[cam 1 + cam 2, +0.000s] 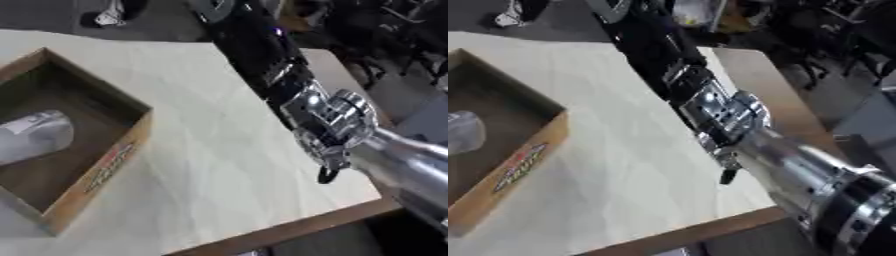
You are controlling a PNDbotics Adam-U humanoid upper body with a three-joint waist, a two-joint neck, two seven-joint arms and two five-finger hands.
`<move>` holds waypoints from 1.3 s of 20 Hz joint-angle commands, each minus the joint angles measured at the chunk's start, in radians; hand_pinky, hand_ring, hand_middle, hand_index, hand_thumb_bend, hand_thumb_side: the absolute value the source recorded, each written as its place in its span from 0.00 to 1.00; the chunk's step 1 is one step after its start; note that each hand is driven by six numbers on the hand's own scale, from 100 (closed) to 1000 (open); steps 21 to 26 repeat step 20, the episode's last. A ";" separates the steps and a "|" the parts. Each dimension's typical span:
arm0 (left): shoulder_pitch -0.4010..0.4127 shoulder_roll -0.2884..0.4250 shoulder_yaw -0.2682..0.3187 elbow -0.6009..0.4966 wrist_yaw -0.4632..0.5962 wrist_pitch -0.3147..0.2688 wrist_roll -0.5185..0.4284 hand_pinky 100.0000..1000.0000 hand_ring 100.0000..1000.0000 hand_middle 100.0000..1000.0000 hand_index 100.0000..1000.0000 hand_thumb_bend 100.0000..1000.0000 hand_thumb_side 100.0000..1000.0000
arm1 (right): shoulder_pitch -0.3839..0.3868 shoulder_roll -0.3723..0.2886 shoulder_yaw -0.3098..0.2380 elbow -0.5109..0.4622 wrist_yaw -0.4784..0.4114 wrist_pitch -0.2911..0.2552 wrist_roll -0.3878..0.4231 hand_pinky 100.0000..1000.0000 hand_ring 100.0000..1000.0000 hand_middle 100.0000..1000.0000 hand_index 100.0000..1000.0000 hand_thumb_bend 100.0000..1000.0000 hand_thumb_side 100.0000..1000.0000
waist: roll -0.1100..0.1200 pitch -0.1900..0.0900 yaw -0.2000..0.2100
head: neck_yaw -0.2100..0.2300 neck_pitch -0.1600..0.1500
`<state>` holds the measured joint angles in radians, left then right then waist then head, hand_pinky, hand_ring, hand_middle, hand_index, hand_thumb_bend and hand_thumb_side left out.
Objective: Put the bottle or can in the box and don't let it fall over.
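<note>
Item: silvery bottle (pixel 33 136) inside cardboard box (pixel 105 167), lying tilted, at tabletop (pixel 219 150) left; right arm (pixel 350 125) well apart rightward, fingers' state indiscernible.

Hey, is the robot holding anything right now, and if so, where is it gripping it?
It cannot be told: an arm shows, but no hand can be made out clearly. A silvery bottle or can is in the box.

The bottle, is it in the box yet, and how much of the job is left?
Done: a pale grey bottle shows inside the cardboard box. It looks tilted, but whether it stands upright cannot be told. In hand: nothing visible; only the right arm crosses the table, and whether its hand is empty cannot be told. Left: perhaps checking it stands.
</note>
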<state>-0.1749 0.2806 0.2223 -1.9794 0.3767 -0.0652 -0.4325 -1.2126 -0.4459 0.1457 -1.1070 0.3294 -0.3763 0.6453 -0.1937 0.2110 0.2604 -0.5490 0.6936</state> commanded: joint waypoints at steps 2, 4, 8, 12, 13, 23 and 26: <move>0.002 0.018 0.009 -0.021 -0.004 -0.010 0.003 0.60 0.91 0.71 0.91 0.07 0.75 | -0.007 -0.062 -0.029 -0.045 -0.054 0.050 -0.025 0.85 1.00 0.94 0.96 0.22 0.00 | 0.020 -0.023 -0.010 | 0.012 0.004; 0.007 0.019 0.009 -0.021 -0.002 -0.013 0.004 0.60 0.91 0.71 0.91 0.07 0.75 | 0.002 -0.082 -0.038 -0.059 -0.081 0.077 -0.044 0.83 1.00 0.93 0.95 0.17 0.00 | 0.026 -0.026 -0.021 | 0.023 0.005; 0.020 0.026 0.013 -0.021 0.001 -0.023 0.010 0.60 0.91 0.71 0.91 0.07 0.74 | 0.035 -0.156 -0.059 -0.110 -0.193 0.120 -0.103 0.78 1.00 0.90 0.91 0.00 0.00 | 0.039 -0.037 -0.058 | 0.095 0.022; 0.029 0.033 0.014 -0.021 0.007 -0.032 0.015 0.60 0.91 0.71 0.91 0.06 0.74 | 0.114 -0.277 -0.075 -0.192 -0.349 0.160 -0.175 0.74 1.00 0.89 0.91 0.00 0.19 | 0.053 -0.043 -0.096 | 0.162 0.033; 0.032 0.032 0.015 -0.021 0.007 -0.034 0.015 0.60 0.91 0.71 0.91 0.06 0.74 | 0.137 -0.306 -0.080 -0.214 -0.384 0.167 -0.190 0.74 1.00 0.89 0.91 0.00 0.25 | 0.057 -0.044 -0.106 | 0.176 0.037; 0.044 0.031 0.020 -0.021 0.012 -0.063 0.022 0.61 0.91 0.71 0.91 0.05 0.74 | 0.323 -0.493 -0.167 -0.336 -0.606 0.200 -0.314 0.74 1.00 0.91 0.93 0.00 0.26 | 0.099 -0.038 -0.159 | 0.287 0.029; 0.044 0.031 0.020 -0.021 0.012 -0.063 0.022 0.61 0.91 0.71 0.91 0.05 0.74 | 0.323 -0.493 -0.167 -0.336 -0.606 0.200 -0.314 0.74 1.00 0.91 0.93 0.00 0.26 | 0.099 -0.038 -0.159 | 0.287 0.029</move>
